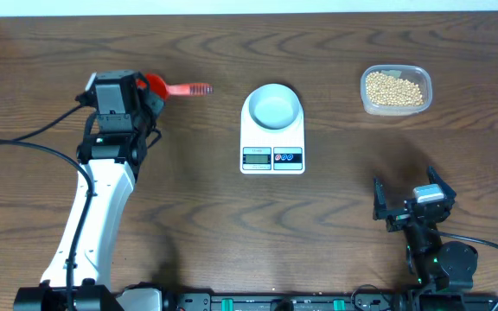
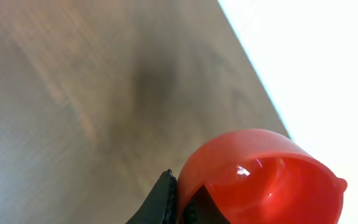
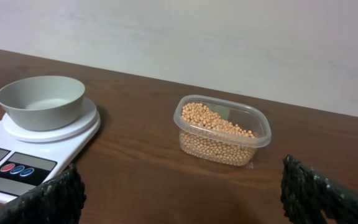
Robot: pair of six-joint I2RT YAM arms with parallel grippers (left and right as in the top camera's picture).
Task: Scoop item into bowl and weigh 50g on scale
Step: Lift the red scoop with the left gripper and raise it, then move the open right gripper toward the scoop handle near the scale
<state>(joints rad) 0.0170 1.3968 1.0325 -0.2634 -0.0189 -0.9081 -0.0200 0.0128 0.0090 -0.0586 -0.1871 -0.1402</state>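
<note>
A red scoop (image 1: 167,86) hangs over the left of the table, its handle pointing right toward the scale. My left gripper (image 1: 148,93) is shut on it; in the left wrist view the dark fingers (image 2: 166,202) pinch the rim of the red cup (image 2: 266,180). The pale bowl (image 1: 272,106) is empty and stands on the white scale (image 1: 272,158). The tan beans (image 1: 394,88) fill a clear tub at the back right. My right gripper (image 1: 409,203) hangs open near the front right and faces the bowl (image 3: 41,99), the scale (image 3: 17,165) and the beans (image 3: 219,124).
The clear plastic tub (image 3: 257,134) stands right of the scale, with bare wood between them. A black cable (image 1: 33,138) runs across the table's left side. A pale wall (image 3: 229,43) lies just beyond the table's far edge.
</note>
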